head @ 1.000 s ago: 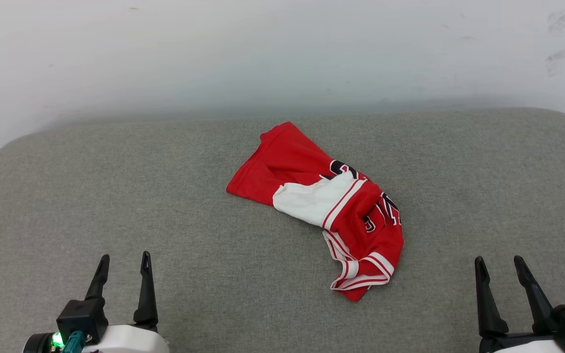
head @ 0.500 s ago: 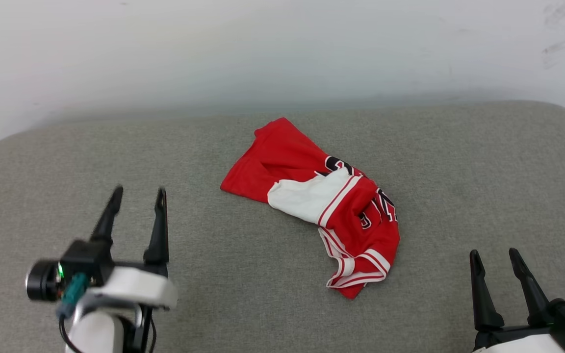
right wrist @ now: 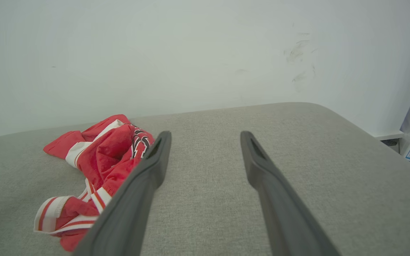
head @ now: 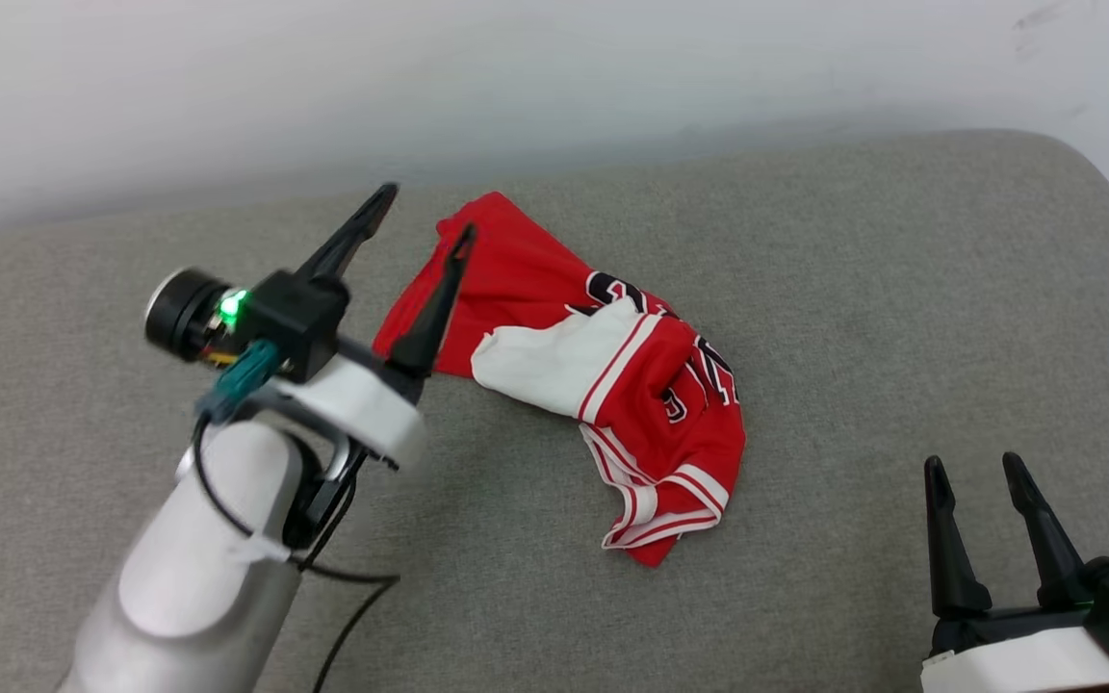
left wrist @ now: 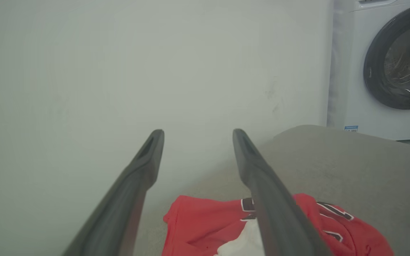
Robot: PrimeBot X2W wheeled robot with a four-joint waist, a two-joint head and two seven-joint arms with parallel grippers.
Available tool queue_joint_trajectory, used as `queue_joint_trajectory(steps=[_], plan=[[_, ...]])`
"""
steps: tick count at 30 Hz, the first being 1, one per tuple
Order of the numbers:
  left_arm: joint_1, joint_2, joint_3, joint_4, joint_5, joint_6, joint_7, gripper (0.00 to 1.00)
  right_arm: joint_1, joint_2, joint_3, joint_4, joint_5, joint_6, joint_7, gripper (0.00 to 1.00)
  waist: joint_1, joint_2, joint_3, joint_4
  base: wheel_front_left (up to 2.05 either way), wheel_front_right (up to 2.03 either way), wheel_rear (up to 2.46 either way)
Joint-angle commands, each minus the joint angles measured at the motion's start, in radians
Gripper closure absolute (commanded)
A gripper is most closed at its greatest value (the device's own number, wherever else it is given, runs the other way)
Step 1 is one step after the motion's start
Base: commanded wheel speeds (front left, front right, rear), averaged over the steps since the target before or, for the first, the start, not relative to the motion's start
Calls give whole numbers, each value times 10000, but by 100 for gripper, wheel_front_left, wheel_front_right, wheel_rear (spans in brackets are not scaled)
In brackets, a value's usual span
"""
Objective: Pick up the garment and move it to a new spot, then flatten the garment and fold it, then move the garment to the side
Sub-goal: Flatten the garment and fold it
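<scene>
The garment [head: 603, 385] lies on the cushion [head: 901, 289] at the centre of the head frame. The left gripper [head: 425, 210] overlaps its upper-left edge. The right gripper [head: 972, 462] sits lower right, well apart. The wall [head: 516, 77] stands behind.

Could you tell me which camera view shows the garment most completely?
The head view: nearly the whole garment lies crumpled on the grey cushion. The left wrist view crops it at the bottom; the right wrist view hides part behind a finger.
</scene>
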Motion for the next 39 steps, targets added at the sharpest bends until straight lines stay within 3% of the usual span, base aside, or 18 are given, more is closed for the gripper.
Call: queue_joint_trajectory(steps=[1, 6, 13, 22, 30, 38, 39], plan=[[-466, 235, -507, 105, -336, -3, 175, 0, -195, 15, -5, -50, 103, -7, -20, 0, -1, 0, 169, -123, 0, 0, 0], [-1919, 981, -2704, 414, -1716, -5, 1313, 0, -406, 12, 31, -69, 136, -7, -20, 0, -1, 0, 474, -313, 0, 0, 0], [-3420, 1960, -5557, 726, -3830, -6, 3864, 0, -640, 13, 64, -102, 248, -7, -20, 0, -1, 0, 899, -685, 0, 0, 0], [-4853, 2907, -8134, 770, -5572, -7, 6564, 0, -950, 13, 128, -165, 453, -7, -20, 0, -1, 0, 1588, -1175, 0, 0, 0], [-5548, 3277, -9091, 913, -5728, -8, 7409, 0, -1322, 13, 264, -216, 726, -7, -20, 0, -1, 0, 2299, -1569, 0, 0, 0], [-4683, 3540, -9271, 585, -5724, -14, 8930, 0, -1447, 12, 314, -206, 863, -7, -20, 0, -1, 0, 2640, -1737, 0, 0, 0], [-4634, 3590, -9293, 561, -5686, -17, 8906, 43, -1451, 13, 318, -205, 870, -7, -20, 0, -1, 0, 2658, -1741, 0, 0, 0]])
